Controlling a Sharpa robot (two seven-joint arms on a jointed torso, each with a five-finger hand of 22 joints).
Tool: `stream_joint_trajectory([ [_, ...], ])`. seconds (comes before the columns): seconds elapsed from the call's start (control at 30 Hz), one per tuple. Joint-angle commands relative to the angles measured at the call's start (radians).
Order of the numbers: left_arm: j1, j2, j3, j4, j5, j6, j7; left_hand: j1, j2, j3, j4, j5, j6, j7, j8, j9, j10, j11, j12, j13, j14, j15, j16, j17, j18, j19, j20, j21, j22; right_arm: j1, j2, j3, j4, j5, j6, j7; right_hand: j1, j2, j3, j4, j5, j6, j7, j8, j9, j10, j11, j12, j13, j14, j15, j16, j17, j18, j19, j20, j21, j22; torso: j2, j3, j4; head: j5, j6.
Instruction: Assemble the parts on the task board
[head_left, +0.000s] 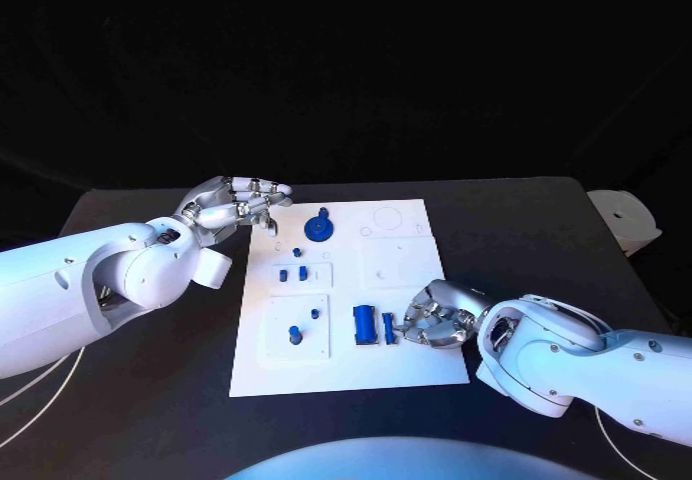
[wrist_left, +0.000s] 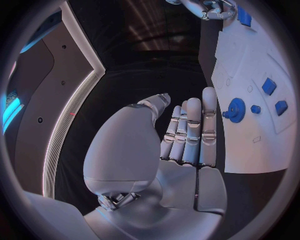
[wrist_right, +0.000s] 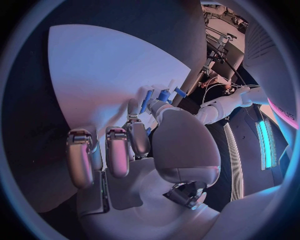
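Fingers of the left hand (head_left: 235, 205) lie straight and close together with nothing in them, hovering just off the far left edge of the white task board (head_left: 404, 370). Near that hand a round blue gear (head_left: 319, 229) sits on the board's far part. The right hand (head_left: 440, 318) rests curled at the board's near right side, its fingertips (wrist_right: 140, 100) against a slim blue piece with a larger blue block (head_left: 365, 323) just beyond it; whether it truly grips either I cannot tell. Several small blue parts (head_left: 294, 273) stand in the board's left recesses. The board lies on the black table (head_left: 144, 420).
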Motion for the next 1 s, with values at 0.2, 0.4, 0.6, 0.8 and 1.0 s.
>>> stream_joint_trajectory([
  [0.2, -0.024, 0.016, 0.000, -0.023, 0.009, -0.012, 0.046, -0.022, -0.002, -0.002, 0.008, -0.005, -0.008, -0.001, 0.007, 0.001, -0.012, 0.000, 0.010, 0.001, -0.009, 0.003, -0.006, -0.002, 0.014, 0.003, 0.005, -0.010, -0.004, 0.053, 0.003, 0.003, -0.113, 0.408, -0.128, 0.448, 0.118, -0.017, -0.011, -0.013, 0.029, -0.088, 0.040, -0.045, -0.012, -0.204, 0.038, -0.408, -0.120, 0.018, 0.028, -0.162, -0.025, 0.068, -0.022, 0.023, -0.378, 0.140, -0.031, -0.0117, -0.0056, -0.009, 0.023],
  [0.4, -0.046, 0.050, 0.001, -0.071, 0.049, -0.057, 0.102, -0.030, -0.008, -0.011, 0.016, -0.013, -0.010, -0.010, 0.017, 0.003, -0.014, -0.004, 0.021, 0.000, -0.082, 0.006, -0.076, -0.033, 0.014, -0.051, 0.010, -0.071, -0.036, 0.093, 0.052, 0.006, -0.272, 0.747, -0.128, 0.641, 0.202, -0.016, 0.000, -0.020, -0.023, -0.159, 0.080, -0.068, -0.015, -0.374, 0.072, -0.670, -0.319, -0.112, 0.062, -0.410, -0.274, 0.136, -0.176, 0.055, -0.847, -0.061, -0.065, -0.0253, -0.0039, -0.020, 0.073],
  [0.6, -0.063, 0.101, 0.001, -0.140, 0.102, -0.100, 0.160, -0.032, -0.008, -0.024, 0.033, -0.023, -0.034, -0.011, 0.028, 0.002, -0.035, 0.018, -0.043, -0.030, -0.206, 0.053, -0.437, -0.174, 0.008, -0.167, 0.064, -0.351, -0.217, 0.118, 0.131, 0.016, -0.443, 0.913, -0.109, 0.755, 0.240, -0.017, 0.046, -0.003, -0.078, -0.180, 0.094, -0.092, -0.058, -0.450, 0.097, -0.836, -0.530, -0.294, 0.088, -0.737, -0.532, 0.174, -0.299, 0.082, -1.226, -0.285, -0.093, -0.0313, -0.0034, -0.022, 0.129],
  [0.8, -0.075, 0.168, 0.002, -0.237, 0.140, -0.106, 0.199, -0.020, 0.011, -0.049, 0.040, -0.023, -0.052, -0.046, 0.011, -0.022, -0.016, 0.049, -0.166, -0.031, -0.193, 0.095, -0.762, -0.230, 0.012, -0.162, 0.127, -0.647, -0.447, 0.124, 0.245, 0.023, -0.637, 0.970, -0.076, 0.828, 0.263, -0.032, 0.117, -0.017, -0.091, -0.160, 0.119, -0.154, -0.138, -0.402, 0.133, -1.052, -0.880, -0.393, 0.136, -1.062, -0.700, 0.172, -0.368, 0.126, -1.430, -0.513, -0.117, -0.0283, -0.0023, -0.016, 0.158],
  [1.0, -0.085, 0.232, 0.008, -0.317, 0.151, -0.122, 0.218, -0.018, 0.021, -0.063, 0.033, -0.023, -0.040, -0.043, -0.012, -0.040, -0.028, 0.054, -0.240, -0.032, -0.222, 0.112, -0.888, -0.254, 0.000, -0.197, 0.142, -0.742, -0.523, 0.119, 0.315, 0.028, -0.741, 1.007, -0.039, 0.860, 0.256, -0.020, 0.125, -0.046, -0.099, -0.156, 0.133, -0.209, -0.197, -0.384, 0.159, -1.152, -1.081, -0.448, 0.180, -1.277, -0.842, 0.178, -0.436, 0.177, -1.502, -0.727, -0.129, -0.0206, 0.0078, -0.005, 0.170],
])
